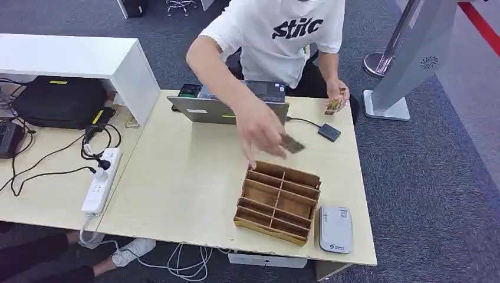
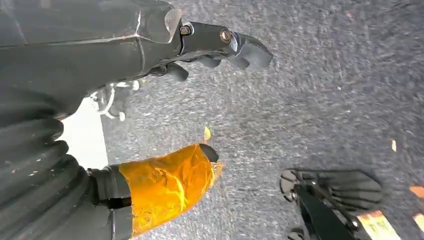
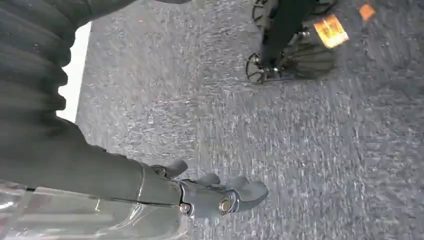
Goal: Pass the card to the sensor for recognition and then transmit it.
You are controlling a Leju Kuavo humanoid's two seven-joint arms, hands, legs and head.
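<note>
head view: a person in a white t-shirt (image 1: pixel 277 35) leans over the pale wooden desk (image 1: pixel 177 177), one blurred hand (image 1: pixel 262 131) holding a dark card (image 1: pixel 292 144) just above the far edge of a brown wooden divided box (image 1: pixel 278 201) near the desk's front right corner, beside a flat grey device (image 1: pixel 335 229); a small black sensor (image 1: pixel 329 132) lies near the right edge. left wrist view: the left hand (image 2: pixel 210 47) hangs over grey carpet, fingers loosely curled, holding nothing. right wrist view: the right hand (image 3: pixel 215 192) likewise.
</note>
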